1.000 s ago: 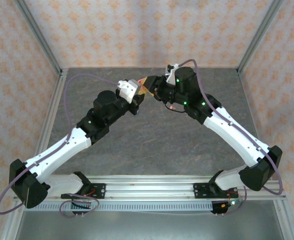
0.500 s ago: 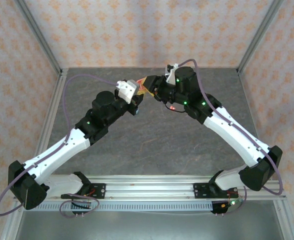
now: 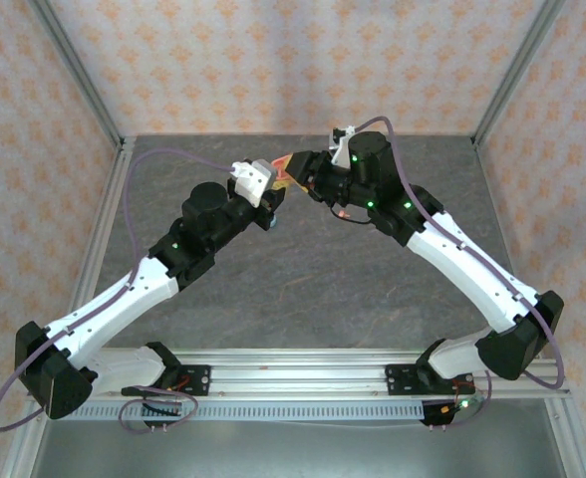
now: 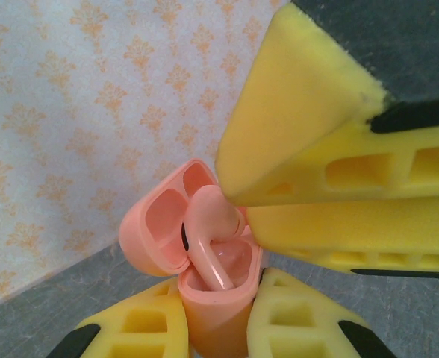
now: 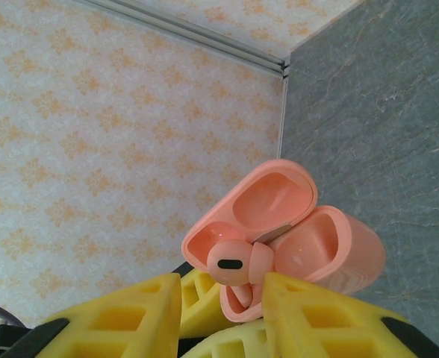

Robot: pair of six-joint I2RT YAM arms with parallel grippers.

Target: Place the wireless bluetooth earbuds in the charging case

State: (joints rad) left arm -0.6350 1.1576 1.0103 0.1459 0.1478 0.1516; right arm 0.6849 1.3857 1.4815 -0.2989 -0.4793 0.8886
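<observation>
The charging case (image 4: 212, 321) is salmon-pink and stands upright with its lid (image 4: 160, 224) hinged open. My left gripper (image 4: 219, 287) is shut on its body, one yellow finger on each side. A salmon-pink earbud (image 4: 204, 224) has its stem down inside the case's well. My right gripper (image 4: 234, 203) reaches in from the upper right, partly open at the earbud's head. In the right wrist view the earbud (image 5: 231, 261) sits just beyond the right gripper's fingertips, in the open case (image 5: 331, 250). From above, the left gripper (image 3: 276, 192) and right gripper (image 3: 298, 167) meet above the table's back middle.
The grey table (image 3: 303, 289) is closed in by patterned walls (image 3: 273, 60) at the back and sides, with metal posts (image 3: 512, 70) at the corners. A metal rail (image 3: 293, 373) runs along the near edge by the arm bases.
The left arm has edged slightly back and to the left with the case. The right arm holds its place.
</observation>
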